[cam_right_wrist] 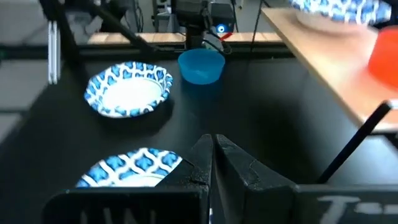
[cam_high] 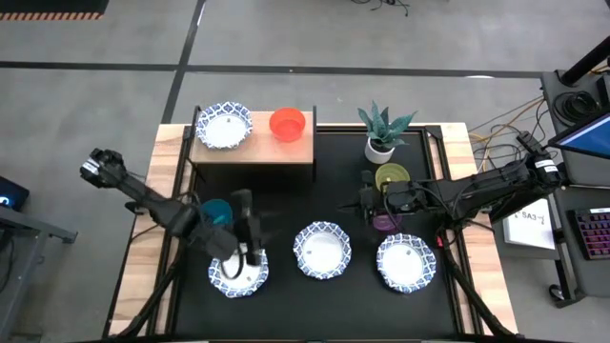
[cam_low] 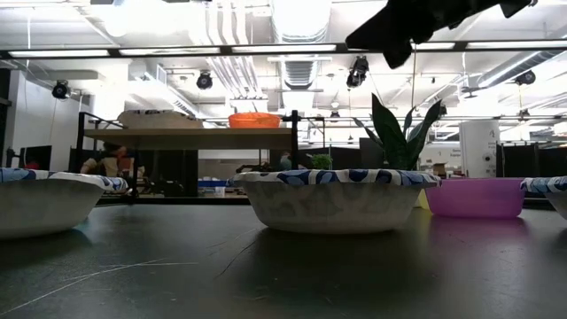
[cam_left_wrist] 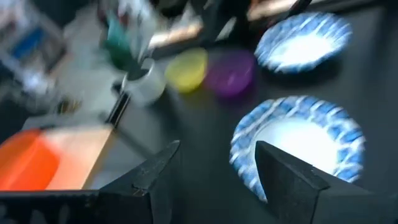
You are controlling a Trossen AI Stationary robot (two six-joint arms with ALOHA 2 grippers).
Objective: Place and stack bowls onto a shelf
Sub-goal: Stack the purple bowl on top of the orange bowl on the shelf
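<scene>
The shelf (cam_high: 253, 151) stands at the table's far left and carries one white bowl with a blue rim (cam_high: 224, 126) and the red bowl (cam_high: 287, 123). Three more blue-rimmed bowls (cam_high: 238, 276) (cam_high: 322, 250) (cam_high: 407, 263) rest on the table along its near side. The yellow-green bowl (cam_high: 392, 176) and the purple bowl (cam_high: 386, 223) sit right of centre. My left gripper (cam_high: 253, 246) (cam_left_wrist: 217, 152) hangs open above the near-left bowl, nothing between its fingers. My right gripper (cam_high: 367, 202) (cam_right_wrist: 213, 146) hovers shut and empty beside the purple bowl.
A small blue bowl (cam_high: 217, 211) (cam_right_wrist: 201, 65) sits on the table under my left arm. A white pot with a green plant (cam_high: 381, 135) stands at the far side, right of the shelf. Free board remains on the shelf's front part (cam_high: 257, 154).
</scene>
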